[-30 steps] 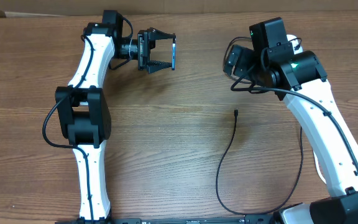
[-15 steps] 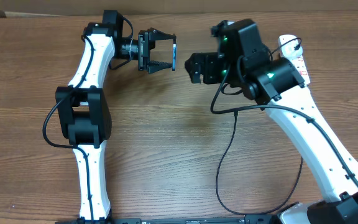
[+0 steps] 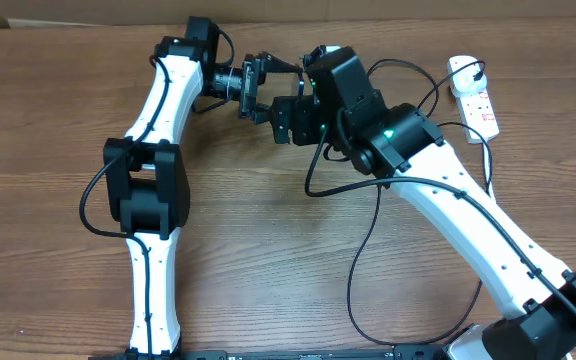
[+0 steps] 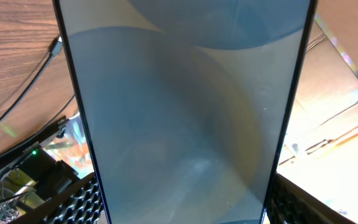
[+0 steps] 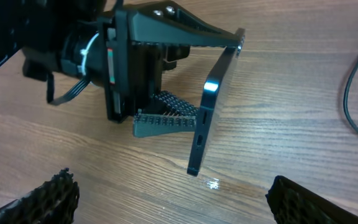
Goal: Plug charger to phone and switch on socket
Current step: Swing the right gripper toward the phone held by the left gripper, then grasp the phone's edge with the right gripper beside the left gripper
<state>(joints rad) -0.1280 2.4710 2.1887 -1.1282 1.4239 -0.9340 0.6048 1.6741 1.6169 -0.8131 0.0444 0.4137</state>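
Right gripper (image 5: pixel 176 196) wide and empty just short of phone (image 5: pixel 211 109) clamped edge-on in left gripper (image 5: pixel 216 79); risk of knocking it askew on contact, with charger (image 3: pixel 351 285) lying behind on worktop (image 5: pixel 278 143), unheld.

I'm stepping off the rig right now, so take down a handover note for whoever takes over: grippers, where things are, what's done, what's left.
Left gripper: shut on the slim rectangular smartphone with a pale blue-grey screen, held on edge.
Right gripper: open, empty, close to the phone.
Long thin black charger cable: loose on the wooden table; connector tip not in the phone.
White power strip with red switches: far right; black plug looks seated.
Done: phone in grip.
Left: plug the tip in, switch the socket on.
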